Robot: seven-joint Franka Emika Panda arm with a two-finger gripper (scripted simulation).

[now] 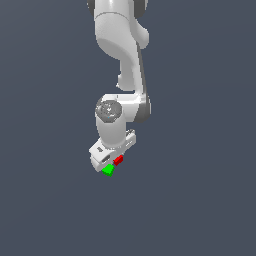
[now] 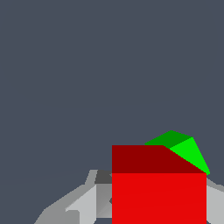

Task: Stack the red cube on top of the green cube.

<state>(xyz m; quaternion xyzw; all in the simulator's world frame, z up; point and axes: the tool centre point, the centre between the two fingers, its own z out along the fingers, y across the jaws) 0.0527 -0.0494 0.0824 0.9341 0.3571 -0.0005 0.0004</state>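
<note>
The red cube (image 2: 159,192) fills the space between my gripper's grey fingers (image 2: 85,204) in the wrist view, with a finger against each side. My gripper (image 1: 115,161) is shut on it. The green cube (image 2: 186,146) peeks out from behind the red cube, most of it covered. In the exterior view the red cube (image 1: 118,160) sits right against the green cube (image 1: 108,170), slightly higher and toward the exterior view's right. I cannot tell whether the two cubes touch.
The white arm (image 1: 120,75) comes down from the top of the exterior view and its wrist (image 1: 110,125) hangs over both cubes. Plain dark grey floor (image 1: 200,200) lies all around.
</note>
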